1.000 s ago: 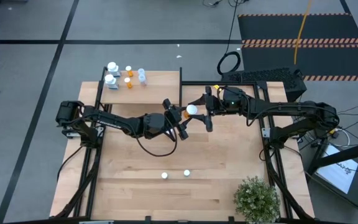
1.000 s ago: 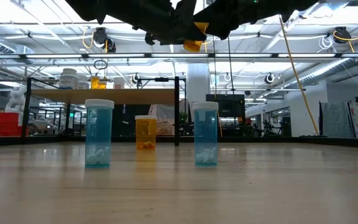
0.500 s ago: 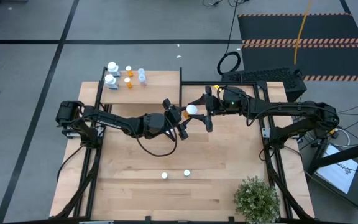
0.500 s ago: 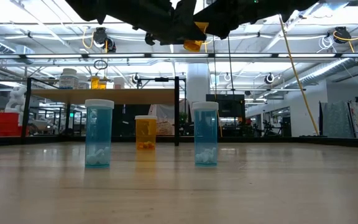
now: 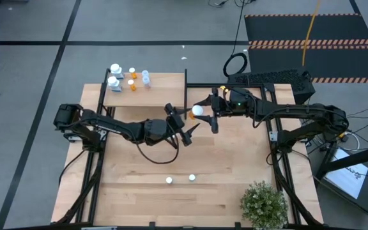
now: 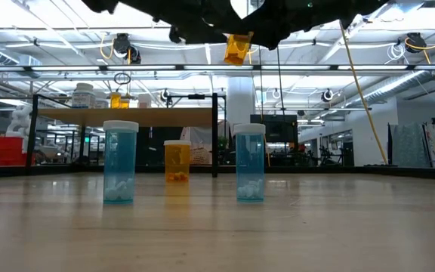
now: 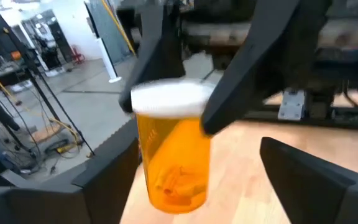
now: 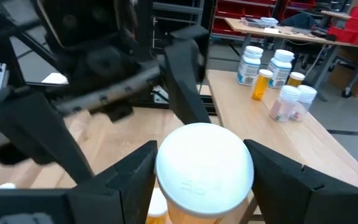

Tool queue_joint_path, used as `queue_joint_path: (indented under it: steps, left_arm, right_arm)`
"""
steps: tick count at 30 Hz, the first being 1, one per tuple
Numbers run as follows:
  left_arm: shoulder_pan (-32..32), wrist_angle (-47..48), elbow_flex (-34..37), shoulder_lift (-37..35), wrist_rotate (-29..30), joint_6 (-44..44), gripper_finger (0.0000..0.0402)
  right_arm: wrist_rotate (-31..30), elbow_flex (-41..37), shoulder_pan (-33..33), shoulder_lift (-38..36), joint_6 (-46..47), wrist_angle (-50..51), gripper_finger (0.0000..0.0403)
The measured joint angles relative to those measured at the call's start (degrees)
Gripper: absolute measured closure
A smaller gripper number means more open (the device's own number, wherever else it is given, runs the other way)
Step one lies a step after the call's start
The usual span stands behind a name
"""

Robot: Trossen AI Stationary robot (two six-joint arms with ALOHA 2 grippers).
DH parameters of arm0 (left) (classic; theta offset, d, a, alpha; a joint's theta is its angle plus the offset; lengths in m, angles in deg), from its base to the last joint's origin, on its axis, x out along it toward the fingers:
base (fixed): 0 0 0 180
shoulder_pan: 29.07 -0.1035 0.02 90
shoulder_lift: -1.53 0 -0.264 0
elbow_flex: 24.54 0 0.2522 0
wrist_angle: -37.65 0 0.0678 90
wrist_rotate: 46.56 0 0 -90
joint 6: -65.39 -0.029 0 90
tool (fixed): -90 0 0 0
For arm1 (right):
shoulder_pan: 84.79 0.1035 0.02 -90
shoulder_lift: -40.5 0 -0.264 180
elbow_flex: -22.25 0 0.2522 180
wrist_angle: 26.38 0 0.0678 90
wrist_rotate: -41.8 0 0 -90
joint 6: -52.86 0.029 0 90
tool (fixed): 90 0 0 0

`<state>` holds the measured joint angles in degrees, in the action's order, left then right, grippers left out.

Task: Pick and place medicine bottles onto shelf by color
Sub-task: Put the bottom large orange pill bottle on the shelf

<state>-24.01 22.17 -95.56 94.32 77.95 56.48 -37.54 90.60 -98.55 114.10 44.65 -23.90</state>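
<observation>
An orange bottle (image 5: 192, 115) with a white cap (image 5: 198, 110) hangs high above the table's middle; it also shows in the low view (image 6: 236, 48) and the left wrist view (image 7: 173, 162). My right gripper (image 5: 201, 110) is shut on it. My left gripper (image 5: 184, 122) is open just left of the bottle, one finger on either side, touching nothing. The shelf (image 5: 158, 89) at the far left carries white, orange and clear bottles (image 5: 131, 77). Two blue bottles (image 6: 120, 161) (image 6: 250, 161) and an orange one (image 6: 177, 160) stand on the table. My right gripper pinches the bottle's white cap (image 8: 169, 171) by its sides between its two fingers (image 8: 278, 171). The fingers come roughly level from the table's right side. The orange body hangs below the cap, slightly tilted, lifted clear of the table.
A green potted plant (image 5: 264, 203) stands at the near right corner. The two blue bottles show as white caps (image 5: 169, 180) (image 5: 191, 177) near the front middle. The shelf's black upright panel (image 5: 185, 86) stands just behind the grippers.
My left gripper has drawn back a little toward the table's left edge, away from the orange bottle. The bottle has stayed in my right gripper and now shows free of the left fingers in the low view.
</observation>
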Motion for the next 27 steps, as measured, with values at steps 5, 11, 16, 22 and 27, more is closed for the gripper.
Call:
queue_joint_path:
  steps: [5,11,16,22,27]
  left_arm:
    - [1.5,7.9,-0.1,-4.4,3.4,1.5,0.0037]
    - [4.1,19.4,-0.1,-12.0,7.0,6.0,0.0035]
    - [6.6,23.8,0.0,-16.8,11.0,7.1,0.0049]
    - [10.1,26.6,-0.1,-21.6,14.6,8.0,0.0111]
    - [13.3,33.5,-0.1,-25.0,14.8,12.3,0.017]
  right_arm:
    - [0.0,0.0,-0.9,0.0,0.0,0.0,0.0177]
    - [-0.1,0.0,-1.0,0.0,-0.2,-1.8,0.0177]
    - [-0.1,0.0,-2.8,0.8,1.2,-7.0,0.0177]
    - [0.0,3.5,-5.3,4.3,3.3,-8.8,0.0177]
    - [0.2,10.8,-6.2,10.6,3.1,-5.8,0.0177]
